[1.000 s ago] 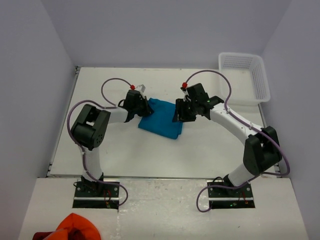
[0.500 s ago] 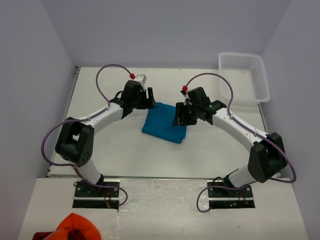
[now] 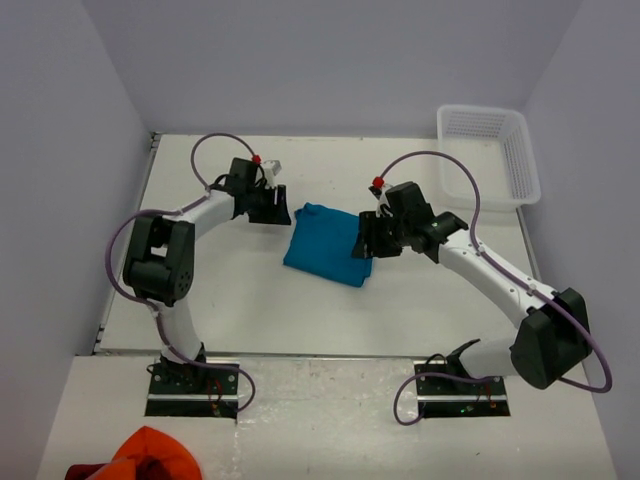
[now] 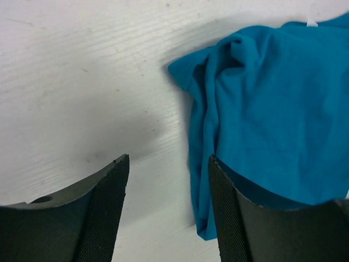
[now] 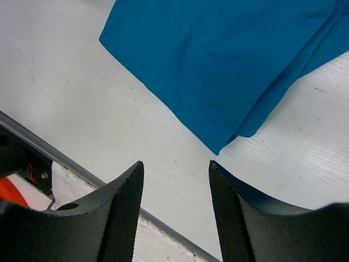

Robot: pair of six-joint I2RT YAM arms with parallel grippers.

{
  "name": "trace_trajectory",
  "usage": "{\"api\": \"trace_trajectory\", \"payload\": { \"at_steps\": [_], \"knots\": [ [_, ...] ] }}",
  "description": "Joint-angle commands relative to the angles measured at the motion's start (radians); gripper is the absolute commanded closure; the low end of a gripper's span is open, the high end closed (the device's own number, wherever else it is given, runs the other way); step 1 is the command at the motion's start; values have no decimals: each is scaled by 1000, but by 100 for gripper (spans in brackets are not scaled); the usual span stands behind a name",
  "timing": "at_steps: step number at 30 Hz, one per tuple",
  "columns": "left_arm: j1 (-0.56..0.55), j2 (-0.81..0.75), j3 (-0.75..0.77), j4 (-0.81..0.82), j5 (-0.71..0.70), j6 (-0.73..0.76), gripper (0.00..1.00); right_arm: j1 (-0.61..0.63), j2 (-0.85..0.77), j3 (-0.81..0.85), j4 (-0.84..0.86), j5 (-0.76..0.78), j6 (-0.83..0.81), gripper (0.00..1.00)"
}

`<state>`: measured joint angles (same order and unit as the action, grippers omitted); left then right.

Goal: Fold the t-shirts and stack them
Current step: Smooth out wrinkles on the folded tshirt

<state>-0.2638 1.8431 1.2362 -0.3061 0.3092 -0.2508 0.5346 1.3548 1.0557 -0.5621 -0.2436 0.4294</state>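
The folded teal t-shirt (image 3: 326,246) lay mid-table (image 3: 230,290) (its white tag (image 4: 311,22) too small to read). The left gripper (image 3: 278,210) and right gripper (image 3: 363,243) flanked it, jaws spread, holding nothing.

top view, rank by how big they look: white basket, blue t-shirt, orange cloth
1. white basket
2. t-shirt and orange cloth look alike; the cloth is cut off by the frame edge, so unranked

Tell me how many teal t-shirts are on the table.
1. A folded teal t-shirt lies between the left gripper and right gripper. Another could hide beneath it.
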Motion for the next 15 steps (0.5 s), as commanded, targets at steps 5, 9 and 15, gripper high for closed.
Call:
{"api": "trace_trajectory", "payload": {
  "at_steps": [5, 9, 15],
  "knots": [
    [-2, 51, 40, 1, 299, 102, 35, 1, -29, 3, -4, 12, -37, 47],
    [1, 99, 69, -37, 334, 113, 34, -1, -45, 1, -12, 18, -40, 47],
    [35, 188, 103, -88, 352, 114, 33, 1, -86, -10, -1, 13, -37, 47]
  ]
}}
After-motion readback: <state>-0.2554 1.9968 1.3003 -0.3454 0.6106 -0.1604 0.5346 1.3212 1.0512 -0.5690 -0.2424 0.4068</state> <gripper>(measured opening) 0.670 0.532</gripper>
